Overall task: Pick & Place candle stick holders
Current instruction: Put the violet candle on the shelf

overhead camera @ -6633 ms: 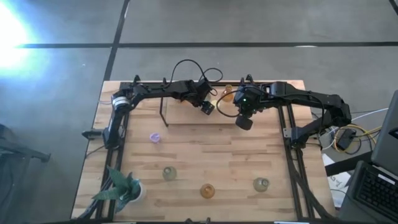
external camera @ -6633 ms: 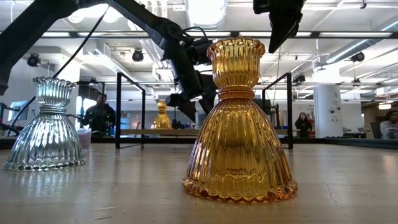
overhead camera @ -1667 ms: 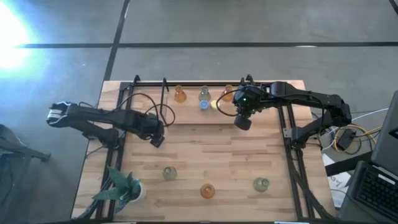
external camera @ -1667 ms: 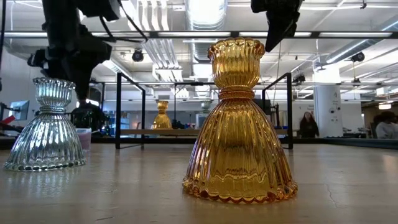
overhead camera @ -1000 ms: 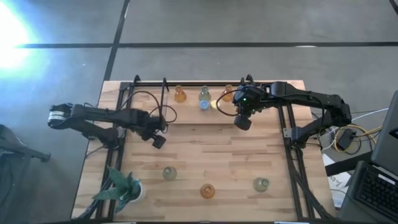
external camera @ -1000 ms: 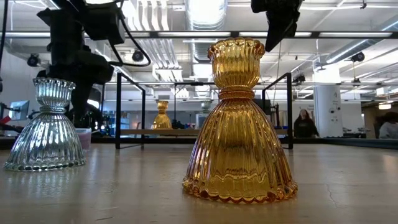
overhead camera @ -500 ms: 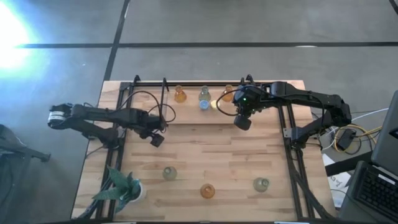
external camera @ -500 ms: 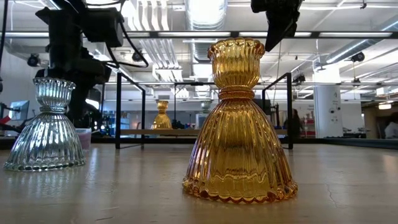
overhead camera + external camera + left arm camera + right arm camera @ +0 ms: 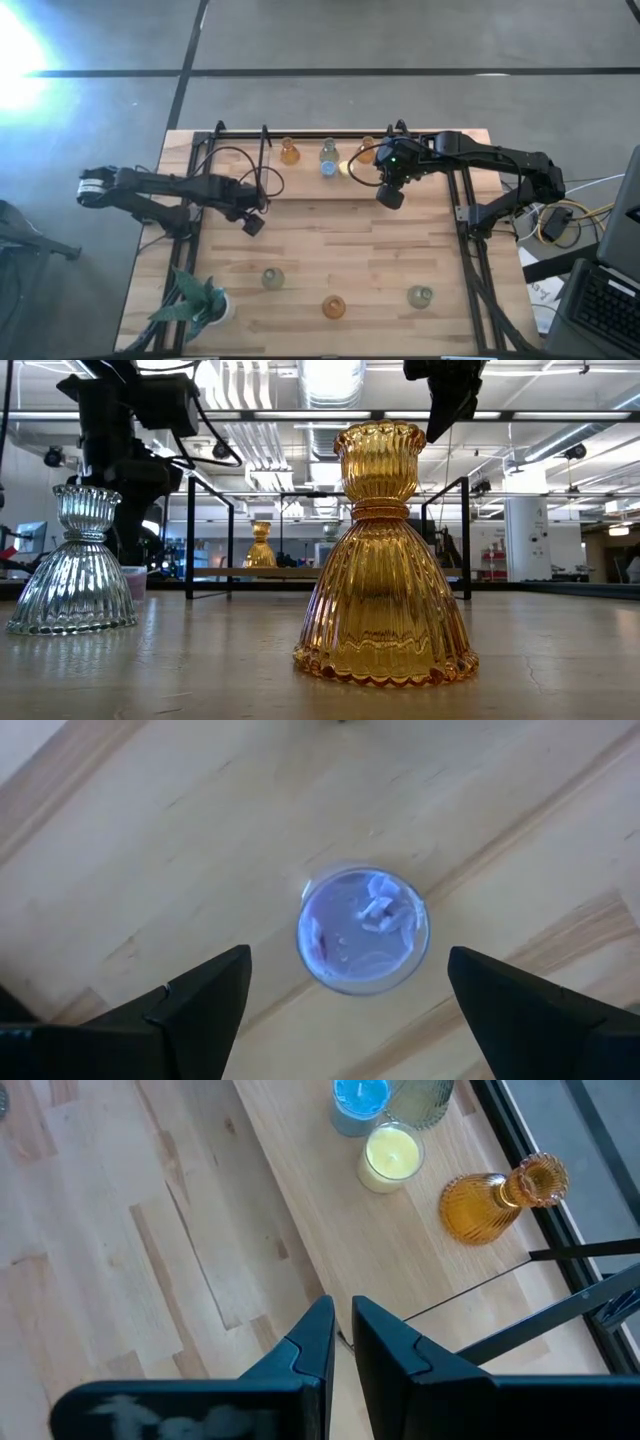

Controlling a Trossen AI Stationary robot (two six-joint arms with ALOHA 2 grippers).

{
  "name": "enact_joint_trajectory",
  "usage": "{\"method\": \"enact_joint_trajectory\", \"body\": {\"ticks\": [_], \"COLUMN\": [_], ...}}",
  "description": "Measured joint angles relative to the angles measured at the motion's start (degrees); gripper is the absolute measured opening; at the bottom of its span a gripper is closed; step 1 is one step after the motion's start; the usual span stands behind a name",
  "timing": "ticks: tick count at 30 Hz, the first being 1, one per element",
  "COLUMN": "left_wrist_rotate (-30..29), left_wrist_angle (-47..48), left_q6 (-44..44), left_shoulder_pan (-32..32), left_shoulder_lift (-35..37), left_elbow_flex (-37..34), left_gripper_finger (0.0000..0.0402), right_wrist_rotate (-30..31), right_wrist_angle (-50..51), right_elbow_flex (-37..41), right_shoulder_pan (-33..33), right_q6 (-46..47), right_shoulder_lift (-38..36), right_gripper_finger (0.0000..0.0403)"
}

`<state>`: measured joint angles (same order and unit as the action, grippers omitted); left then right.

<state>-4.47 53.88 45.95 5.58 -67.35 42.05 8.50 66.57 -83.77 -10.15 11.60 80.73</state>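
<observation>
Left gripper (image 9: 340, 995) spread wide over a small round purple holder (image 9: 362, 929); right gripper (image 9: 340, 1342) hangs pinched together, empty.

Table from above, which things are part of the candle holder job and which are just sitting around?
Job:
- purple holder, below the open left gripper
- amber holder, two grey-green holders
- holders on the back shelf

Lying about:
- potted plant
- laptop
</observation>
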Motion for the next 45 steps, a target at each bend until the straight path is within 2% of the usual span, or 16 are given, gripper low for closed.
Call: {"method": "enact_joint_trajectory", "body": {"ticks": [15, 33, 38, 45], "left_wrist_rotate": [2.2, 2.2, 1.9, 0.6], "left_wrist_angle": [-10.8, -13.9, -13.8, -14.1], "left_q6": [-2.5, -4.1, -3.8, -1.4], "left_shoulder_pan": [0.0, 0.0, 0.0, 0.0], "left_shoulder_lift": [-3.2, -11.5, -11.5, -11.5], "left_elbow_flex": [-5.5, -5.8, -5.8, -5.9], "left_gripper_finger": [0.0343, 0.0342, 0.0319, 0.0249], "right_wrist_rotate": [0.0, 0.0, 0.0, 0.1], "right_wrist_angle": [0.0, 0.0, -0.1, -0.2], "right_elbow_flex": [0.0, 0.0, 0.0, 0.0], "right_shoulder_pan": [0.0, 0.0, 0.0, 0.0], "right_q6": [-0.1, -0.5, -1.3, -2.4], "right_shoulder_lift": [0.0, 0.0, 0.0, 0.0], "right_gripper_finger": [0.0034, 0.0034, 0.0034, 0.0034]}}
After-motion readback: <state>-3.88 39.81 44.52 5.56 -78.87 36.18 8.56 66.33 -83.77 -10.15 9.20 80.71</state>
